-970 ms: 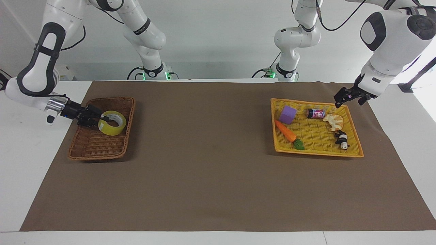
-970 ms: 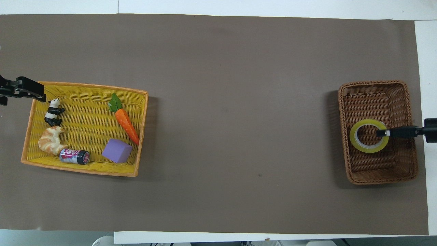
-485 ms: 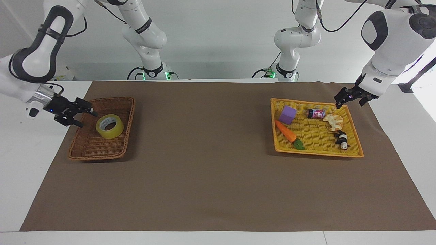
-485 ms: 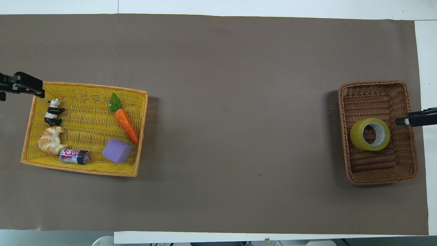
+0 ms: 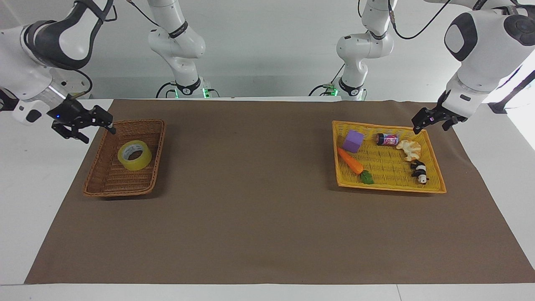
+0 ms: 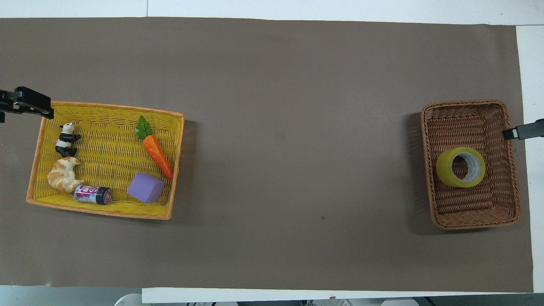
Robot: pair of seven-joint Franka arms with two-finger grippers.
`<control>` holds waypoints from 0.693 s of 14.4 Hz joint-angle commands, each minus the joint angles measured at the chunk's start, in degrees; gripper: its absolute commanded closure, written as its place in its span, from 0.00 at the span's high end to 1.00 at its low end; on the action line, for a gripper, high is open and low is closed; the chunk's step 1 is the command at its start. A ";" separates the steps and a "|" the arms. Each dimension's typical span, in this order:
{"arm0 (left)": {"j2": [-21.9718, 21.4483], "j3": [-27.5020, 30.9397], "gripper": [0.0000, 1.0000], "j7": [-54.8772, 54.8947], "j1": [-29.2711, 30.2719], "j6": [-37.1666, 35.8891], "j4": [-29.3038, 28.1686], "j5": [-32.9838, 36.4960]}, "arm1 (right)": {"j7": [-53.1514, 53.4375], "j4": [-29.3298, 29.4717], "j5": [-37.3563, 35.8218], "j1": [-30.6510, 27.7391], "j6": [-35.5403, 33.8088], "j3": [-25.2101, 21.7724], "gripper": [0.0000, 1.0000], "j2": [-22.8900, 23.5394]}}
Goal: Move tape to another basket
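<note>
The yellow tape roll (image 5: 142, 162) lies free in the brown wicker basket (image 5: 161, 146) at the right arm's end of the table, its pale core showing. My right gripper (image 5: 99, 134) is open and empty, raised over the basket's outer edge, clear of the tape. In the overhead view the tape (image 6: 443, 170) sits mid-basket (image 6: 465, 103) and only the tip of the right gripper (image 6: 523, 131) shows. My left gripper (image 5: 430, 127) is open and empty over a corner of the yellow tray, and it also shows in the overhead view (image 6: 27, 106).
The yellow woven tray (image 5: 388, 189) at the left arm's end holds a purple block (image 5: 353, 141), a carrot (image 5: 350, 161), a small can (image 5: 387, 139), a croissant (image 5: 409, 149) and a panda figure (image 5: 419, 171). Brown mat (image 5: 250, 188) covers the table.
My right gripper let go of the tape, opened, then rose and drew back off the basket. The tape settled in the brown basket. The left gripper barely moved.
</note>
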 commanded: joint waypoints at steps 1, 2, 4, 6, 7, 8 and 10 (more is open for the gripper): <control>-0.40 -0.22 1.00 0.53 -0.14 0.64 0.66 0.01 | 10.14 2.77 -5.76 3.35 -5.45 0.16 1.00 -2.34; -0.32 -0.22 1.00 0.53 -0.14 0.73 1.01 0.01 | 15.23 4.53 -7.34 4.24 -7.91 0.24 1.00 -2.60; -0.05 -0.48 1.00 0.53 -0.23 1.08 1.98 0.01 | 21.24 7.44 -8.67 6.69 -12.13 0.25 1.00 -2.26; -0.05 -0.48 1.00 0.53 -0.23 1.78 1.89 0.10 | 21.26 9.55 -11.30 8.55 -13.56 0.33 1.00 -1.82; -0.31 -0.48 1.00 0.53 -0.32 2.22 1.28 0.01 | 21.35 9.82 -11.75 8.73 -13.13 0.59 1.00 -1.47; -0.40 -0.48 1.00 0.53 -0.41 2.31 1.10 0.01 | 21.44 9.91 -11.75 8.82 -12.43 0.86 1.00 -1.46; -0.49 -0.48 1.00 0.53 -0.41 1.62 0.92 0.01 | 21.26 9.91 -11.32 8.12 -11.63 3.13 1.00 -1.55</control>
